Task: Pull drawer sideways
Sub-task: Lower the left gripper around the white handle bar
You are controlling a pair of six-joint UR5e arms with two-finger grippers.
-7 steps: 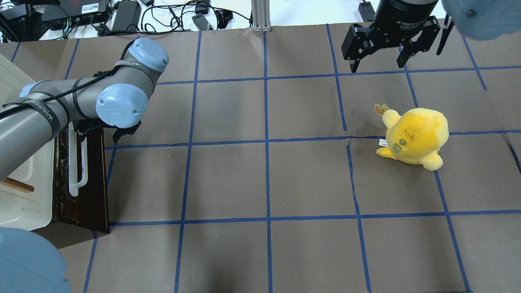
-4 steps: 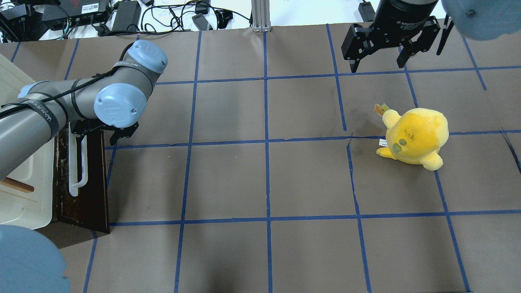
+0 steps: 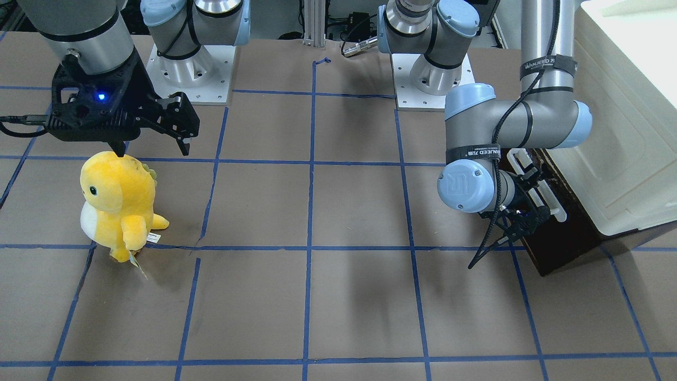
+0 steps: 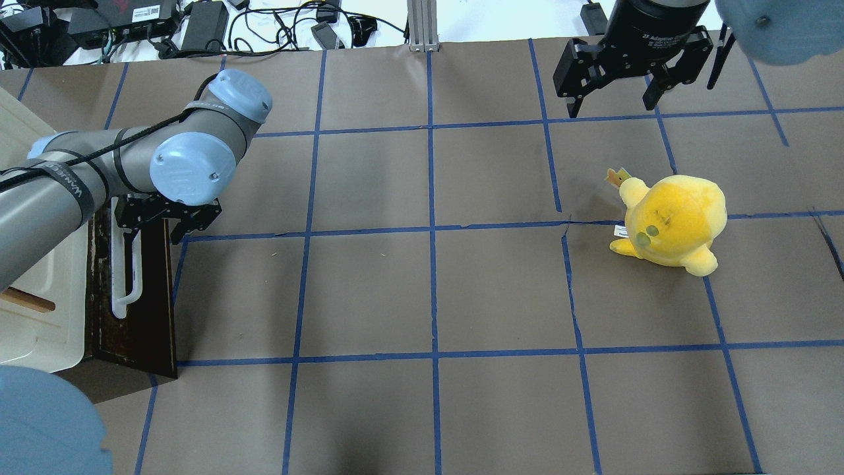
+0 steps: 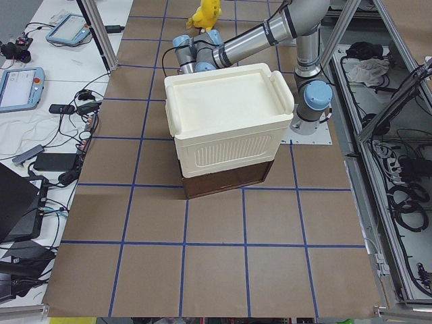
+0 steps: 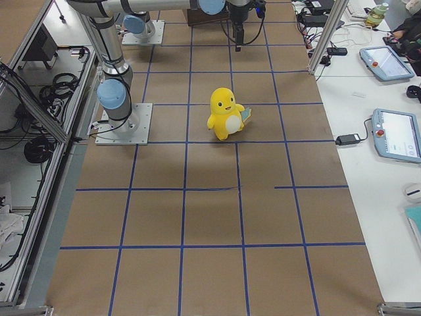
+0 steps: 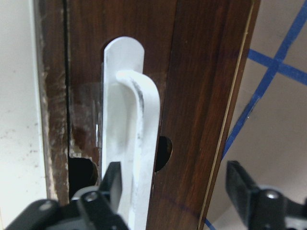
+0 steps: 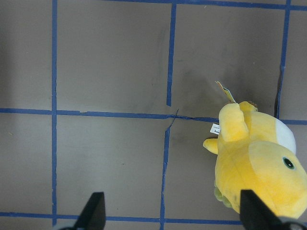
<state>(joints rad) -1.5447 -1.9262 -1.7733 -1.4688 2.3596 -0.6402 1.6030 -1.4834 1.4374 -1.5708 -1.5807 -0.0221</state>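
The dark brown drawer [image 4: 148,297] sits under the cream-white cabinet [image 4: 39,316] at the table's left edge. Its front carries a long white bar handle [image 4: 124,270]. My left gripper [image 4: 150,229] is open at the handle's far end. In the left wrist view the handle [image 7: 132,134] runs between the jaws of the left gripper [image 7: 175,191], close to the left finger [image 7: 112,184], and I cannot tell if they touch. My right gripper [image 4: 613,99] is open and empty, hovering above the table at the far right.
A yellow plush toy [image 4: 672,221] stands on the brown paper near my right gripper; it also shows in the right wrist view [image 8: 259,163]. The cabinet [image 3: 624,106] is tall and blocks the table's left end. Cables and power bricks [image 4: 198,26] lie beyond the far edge.
My left gripper has moved only slightly nearer, and its open jaws are still at the far end of the white handle. The right arm and plush have not moved.
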